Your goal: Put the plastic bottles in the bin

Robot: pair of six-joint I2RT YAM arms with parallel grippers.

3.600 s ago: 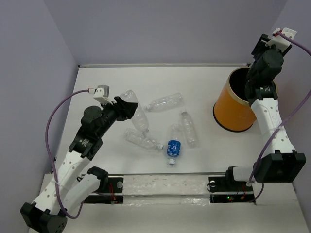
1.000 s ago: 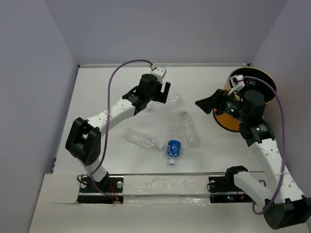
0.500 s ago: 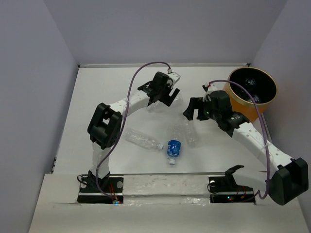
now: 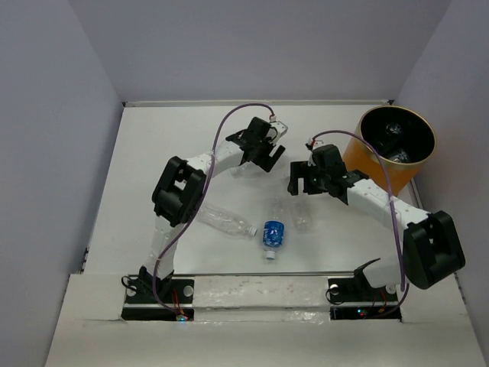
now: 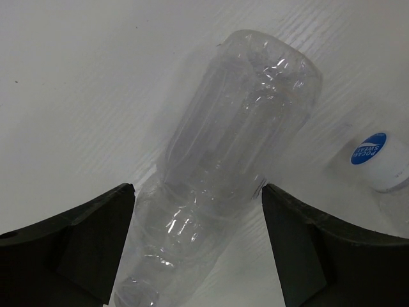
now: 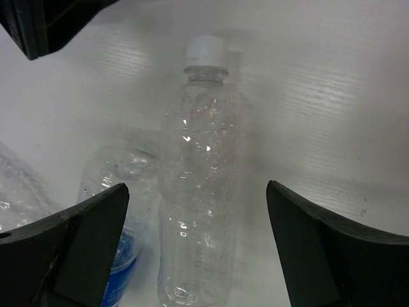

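Note:
My left gripper (image 4: 262, 157) hangs at the back middle of the table, open astride a clear plastic bottle (image 5: 239, 134). That bottle lies against the left finger (image 5: 77, 236), and a strip of table shows before the right one. Just right of it, my right gripper (image 4: 301, 183) stands open over another clear bottle (image 6: 201, 128) with a white cap, with gaps on both sides. A blue-label bottle (image 4: 273, 232) and one more clear bottle (image 4: 225, 220) lie nearer the front. The orange bin (image 4: 372, 164) stands at the back right with bottles inside.
A white cap with blue print (image 5: 374, 160) lies just right of the left gripper's bottle. The left gripper's black finger (image 6: 51, 22) shows in the top left corner of the right wrist view. Grey walls close off the table's back and sides.
My left arm swung from the table's left to the back-middle bottle, and its jaws have widened around it. My right arm came down from the bin to the capped bottle.

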